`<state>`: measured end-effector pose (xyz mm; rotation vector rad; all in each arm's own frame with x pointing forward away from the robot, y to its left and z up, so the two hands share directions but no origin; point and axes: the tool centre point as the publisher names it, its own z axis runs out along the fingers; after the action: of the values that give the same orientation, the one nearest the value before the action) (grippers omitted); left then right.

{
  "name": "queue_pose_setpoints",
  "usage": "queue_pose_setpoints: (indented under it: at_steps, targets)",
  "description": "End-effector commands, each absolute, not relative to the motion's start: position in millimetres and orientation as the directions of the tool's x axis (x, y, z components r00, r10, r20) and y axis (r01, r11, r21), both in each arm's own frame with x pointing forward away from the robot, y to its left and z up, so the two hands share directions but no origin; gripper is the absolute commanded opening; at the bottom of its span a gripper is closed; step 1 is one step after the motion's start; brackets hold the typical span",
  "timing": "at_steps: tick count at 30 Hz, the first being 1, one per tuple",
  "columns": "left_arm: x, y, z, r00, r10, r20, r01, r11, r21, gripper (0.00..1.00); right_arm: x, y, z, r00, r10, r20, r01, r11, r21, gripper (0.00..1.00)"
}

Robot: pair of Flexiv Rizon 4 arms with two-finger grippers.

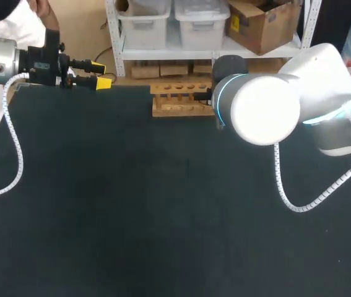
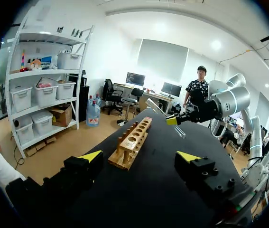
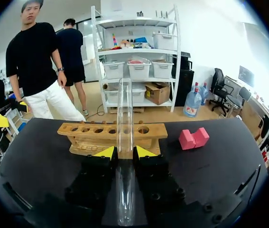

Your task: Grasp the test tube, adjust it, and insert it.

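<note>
Right gripper (image 3: pixel 125 153): clamped on test tube (image 3: pixel 125 109) | left gripper (image 2: pixel 139 156): spread, empty | advice: stand tube upright over far wooden rack (image 3: pixel 91 135) hole.

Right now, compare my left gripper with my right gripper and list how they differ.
The left gripper is open and empty; the right gripper is shut on the test tube. The left gripper hangs over the far left corner of the table, off to one side of the wooden rack; the right gripper has the rack just ahead of it. Both have yellow tips.
</note>
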<state>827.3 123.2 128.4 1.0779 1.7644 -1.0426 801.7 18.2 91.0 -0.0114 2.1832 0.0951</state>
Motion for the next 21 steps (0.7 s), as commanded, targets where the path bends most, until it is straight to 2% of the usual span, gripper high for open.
queue_pose_setpoints:
  at_steps: [1, 21]
  targets:
    - [827.7, 123.7, 127.4, -0.311, 0.262, -0.913, 0.927, 0.295, -0.231, 1.0, 807.3, 18.9, 83.2, -0.585, 0.028, -0.81, -0.049, 0.996, 0.07, 0.0]
    - [827.7, 123.7, 127.4, -0.311, 0.262, -0.913, 0.927, 0.295, -0.231, 1.0, 820.9, 18.1, 62.4, -0.63, -0.015, -0.776, -0.09, 0.994, 0.055, 0.0]
